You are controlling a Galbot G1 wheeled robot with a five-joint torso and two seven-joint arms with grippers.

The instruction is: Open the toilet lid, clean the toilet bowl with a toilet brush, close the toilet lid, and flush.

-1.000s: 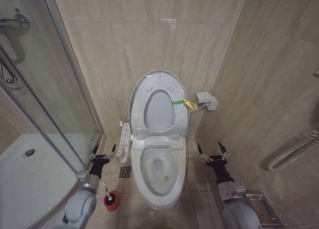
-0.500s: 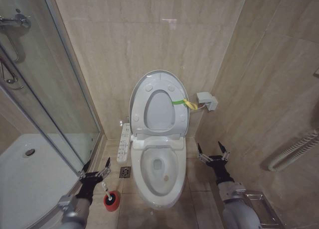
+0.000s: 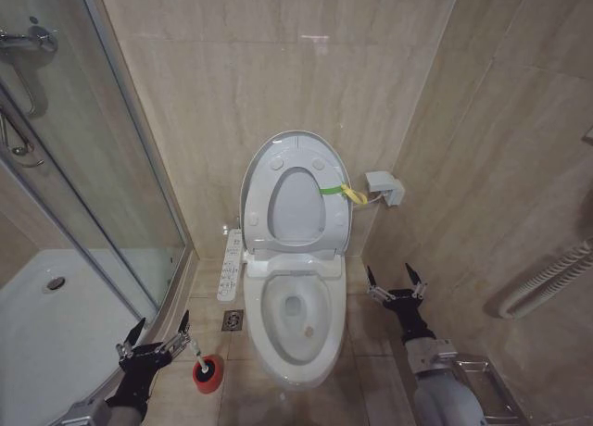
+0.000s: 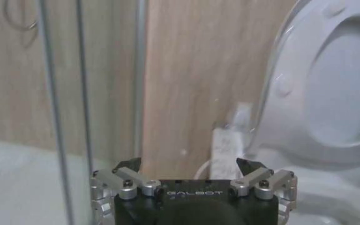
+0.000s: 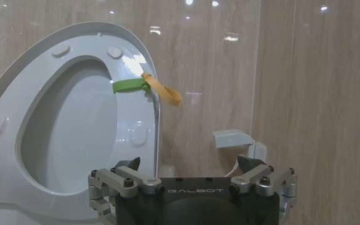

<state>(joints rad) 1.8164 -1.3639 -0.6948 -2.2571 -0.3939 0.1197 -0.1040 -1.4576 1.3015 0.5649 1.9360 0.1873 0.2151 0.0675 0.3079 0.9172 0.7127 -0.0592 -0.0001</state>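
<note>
- The toilet lid (image 3: 295, 196) is seen raised against the wall, seat ring up with it; the toilet bowl (image 3: 295, 317) lies exposed for cleaning
- The toilet brush (image 3: 206, 369) is parked in its red holder on the floor, left of the bowl
- The left end effector (image 3: 150, 337) is held wide, just beside the brush handle, probably lining up a grasp
- The right end effector (image 3: 396, 282) is parked right of the bowl, spread wide, empty

walls (image 3: 278, 74): beige tile (glossy) | shower tray (image 3: 56, 324): white | floor drain (image 3: 233, 320)
</note>
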